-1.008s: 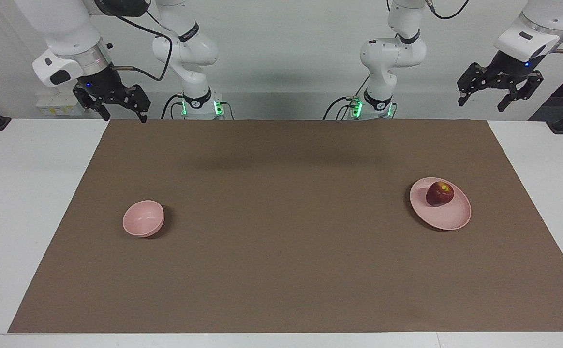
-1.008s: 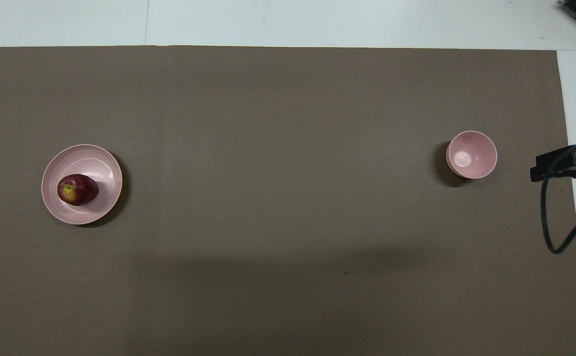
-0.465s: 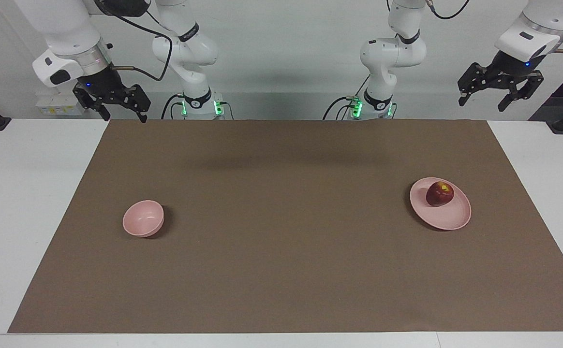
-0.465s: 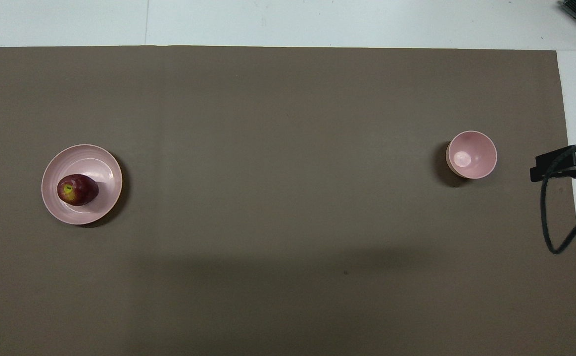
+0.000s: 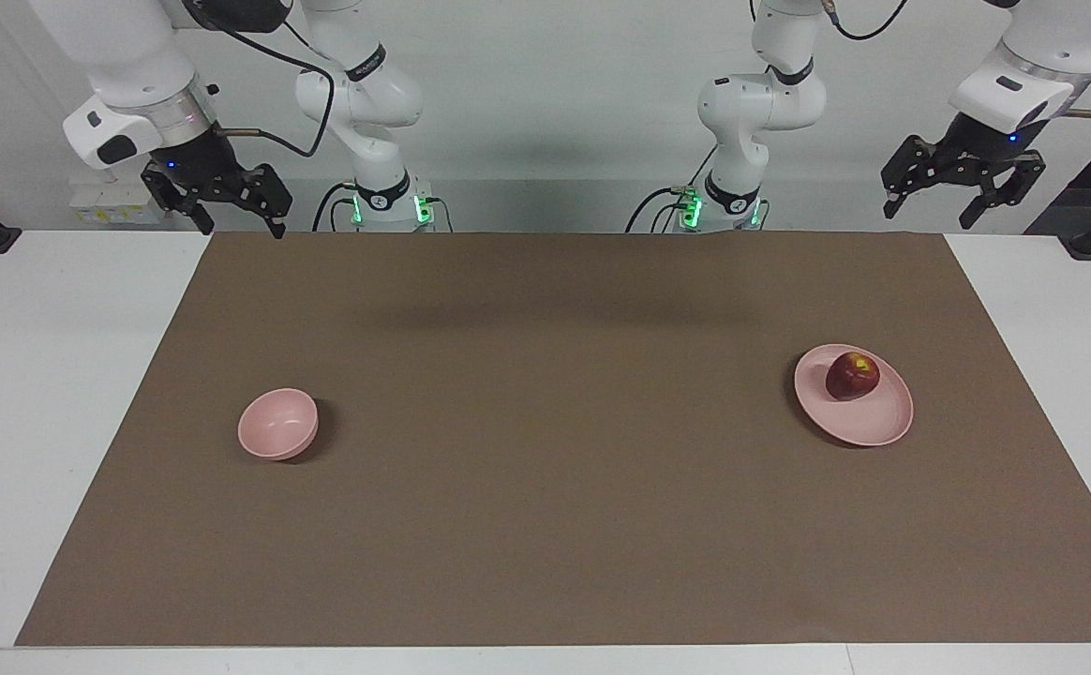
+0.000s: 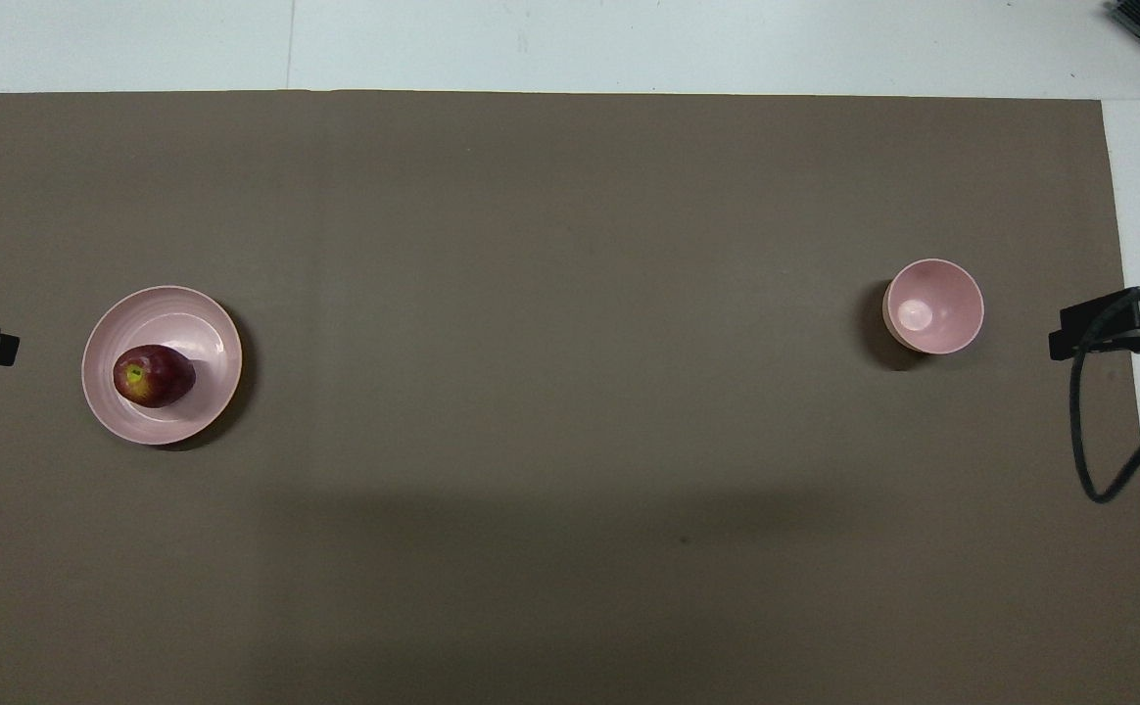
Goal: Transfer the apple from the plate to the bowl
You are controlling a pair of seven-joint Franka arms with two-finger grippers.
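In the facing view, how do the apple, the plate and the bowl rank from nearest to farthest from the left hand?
Measured from the left hand, raised at its own end of the table:
1. The apple, lying on the part of the plate nearer the robots.
2. The plate, at the left arm's end; its middle is slightly farther than the apple.
3. The bowl, at the right arm's end, clearly farthest.

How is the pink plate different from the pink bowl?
The plate is wide, flat and shallow, while the bowl is narrower and deep. The plate has the dark red apple lying on it; the bowl has nothing in it. The plate sits toward the left arm's end of the table, the bowl toward the right arm's end. Both are round, pale pink, and rest on the brown mat.
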